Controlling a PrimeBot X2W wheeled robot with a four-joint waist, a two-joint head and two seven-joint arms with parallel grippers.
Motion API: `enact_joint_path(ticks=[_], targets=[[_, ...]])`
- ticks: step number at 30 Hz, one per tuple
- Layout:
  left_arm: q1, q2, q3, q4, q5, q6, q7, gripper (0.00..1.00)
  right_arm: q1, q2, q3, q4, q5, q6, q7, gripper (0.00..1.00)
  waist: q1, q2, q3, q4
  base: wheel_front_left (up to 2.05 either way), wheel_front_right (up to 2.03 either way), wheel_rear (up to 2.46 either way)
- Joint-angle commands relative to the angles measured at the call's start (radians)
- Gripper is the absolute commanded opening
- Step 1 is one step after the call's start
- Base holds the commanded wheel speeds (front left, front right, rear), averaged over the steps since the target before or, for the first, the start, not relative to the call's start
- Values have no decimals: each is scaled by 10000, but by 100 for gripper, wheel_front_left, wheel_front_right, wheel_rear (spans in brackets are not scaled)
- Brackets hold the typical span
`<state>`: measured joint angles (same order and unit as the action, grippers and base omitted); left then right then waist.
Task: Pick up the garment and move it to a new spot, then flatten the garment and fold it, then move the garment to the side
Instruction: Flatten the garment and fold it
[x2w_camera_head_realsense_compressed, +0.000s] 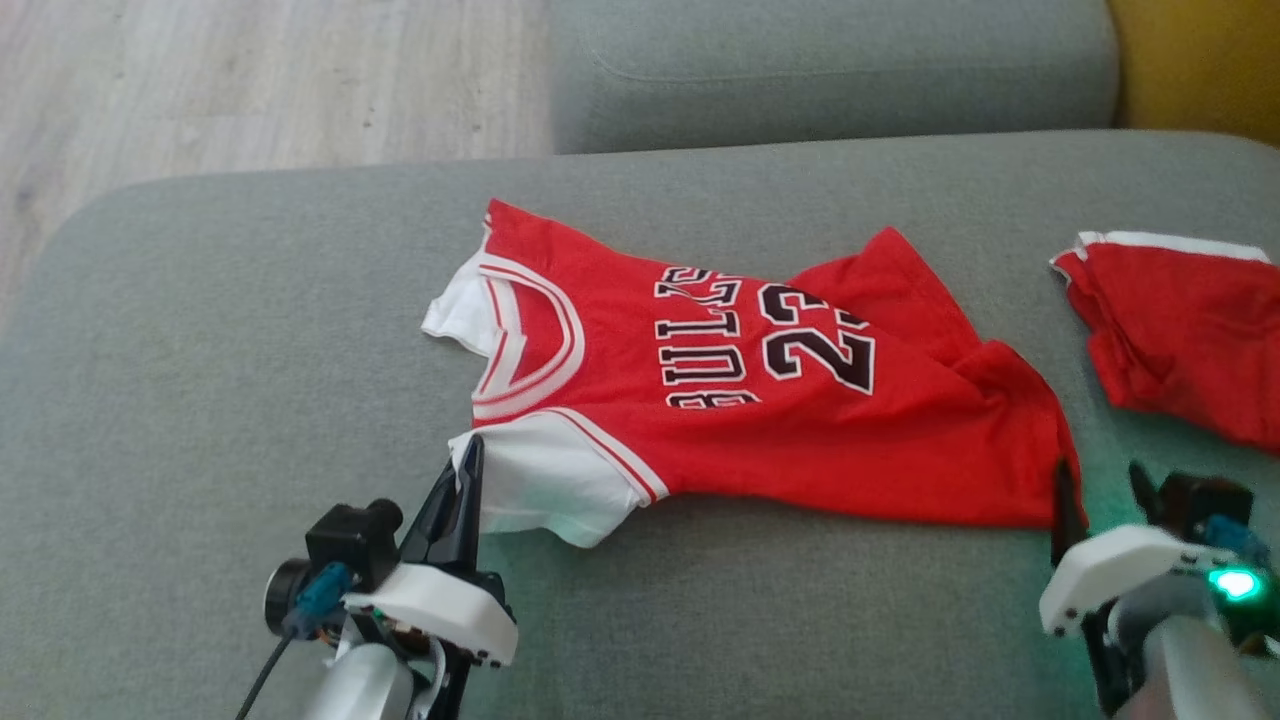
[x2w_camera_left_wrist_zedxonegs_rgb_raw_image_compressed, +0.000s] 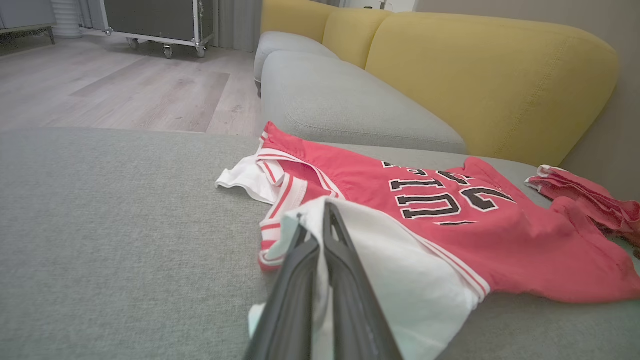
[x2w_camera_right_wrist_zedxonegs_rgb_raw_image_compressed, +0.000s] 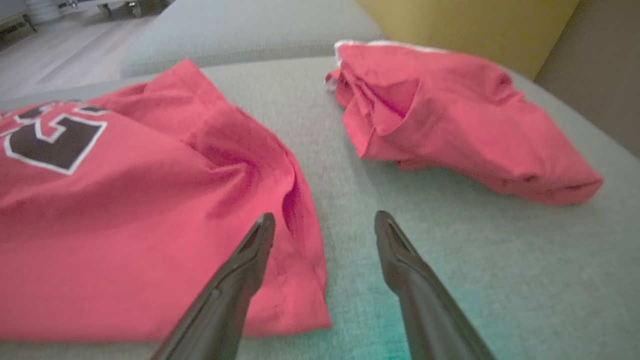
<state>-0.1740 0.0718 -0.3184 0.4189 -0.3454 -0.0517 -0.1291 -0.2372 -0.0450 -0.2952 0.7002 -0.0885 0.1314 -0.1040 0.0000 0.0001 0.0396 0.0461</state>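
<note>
- The red Bulls jersey (x2w_camera_head_realsense_compressed: 760, 400) is lying print-up on the grey sofa cushion (x2w_camera_head_realsense_compressed: 200, 400), with its neck toward the robot's left and its hem toward the right.
- The left gripper (x2w_camera_head_realsense_compressed: 471, 452) is pinching the jersey's near white sleeve (x2w_camera_head_realsense_compressed: 545, 480), fingers clamped together on the fabric.
- The right gripper (x2w_camera_head_realsense_compressed: 1098, 478) is standing spread wide at the near hem corner, one finger over red cloth and the other over bare cushion, gripping nothing.
- A second red garment (x2w_camera_head_realsense_compressed: 1180, 330), crumpled, is sitting apart, further right.

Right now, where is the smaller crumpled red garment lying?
In the head view the crumpled red garment lies at the far right of the grey cushion, apart from the red jersey to its left.
</note>
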Motion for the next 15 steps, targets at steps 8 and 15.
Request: enact_joint_path(ticks=[8,15], targets=[[-44,132,240,-503,-112,104,-162,0,-588,-52,120,1347,181,-7,479,100,0,-1,-225,202,0,0,0],[-3,178,267,-568,-159,225,-252,0,-950,-52,1246,2246,1256,-7,511,0,0,-1,-270,118,0,0,0]])
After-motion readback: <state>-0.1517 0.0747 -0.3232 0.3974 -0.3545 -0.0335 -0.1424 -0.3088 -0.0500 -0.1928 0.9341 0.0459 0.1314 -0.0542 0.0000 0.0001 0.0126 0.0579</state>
